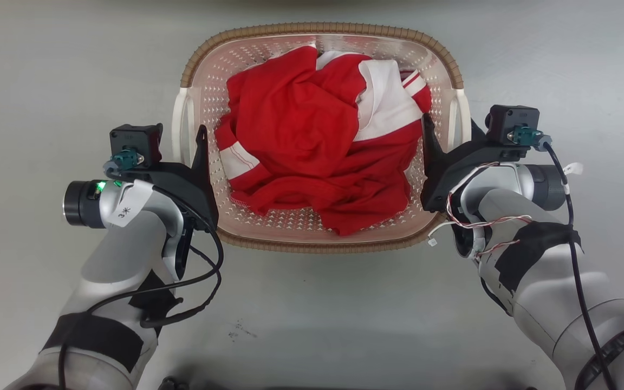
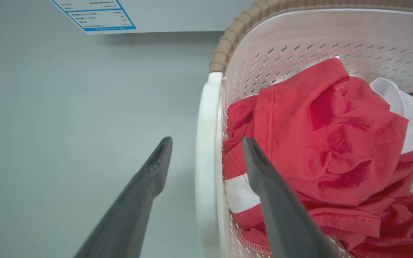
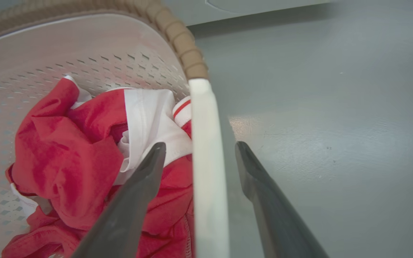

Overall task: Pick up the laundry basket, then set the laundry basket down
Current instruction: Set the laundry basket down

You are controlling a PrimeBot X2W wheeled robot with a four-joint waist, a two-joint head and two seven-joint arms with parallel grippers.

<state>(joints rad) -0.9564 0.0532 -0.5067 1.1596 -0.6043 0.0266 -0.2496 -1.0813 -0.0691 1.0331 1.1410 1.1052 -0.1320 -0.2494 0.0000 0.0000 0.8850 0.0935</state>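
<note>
**Floor** [image 1: 312, 303]: plain grey, smooth, with a few small dark scuffs near the robot.

**Laundry basket** [image 1: 317, 28]: cream-white perforated plastic, rounded rectangle, brown woven-look rim. It stands on the floor at the centre of the scene, between the two arms, with one white loop handle on each short side.

**Garment** [image 1: 301, 135]: red cloth with white panels and red-and-white striped trim, crumpled and heaped inside the basket, covering most of its bottom.

**Left hand** [image 2: 207, 140]: at the basket's left side. Its two dark fingers are spread apart and straddle the left handle [image 2: 206, 161], one finger over the floor outside and one over the red cloth inside. There is a gap on both sides of the handle, and nothing is gripped.

**Right hand** [image 3: 200, 144]: at the basket's right side, likewise spread wide. The right handle [image 3: 206, 172] runs between its fingers, one inside the basket and one outside, and is not clamped.

**Label** [image 2: 99, 16]: white sheet with blue-bordered print, on a pale panel beyond the basket's far left corner. The text is too small to read.
</note>
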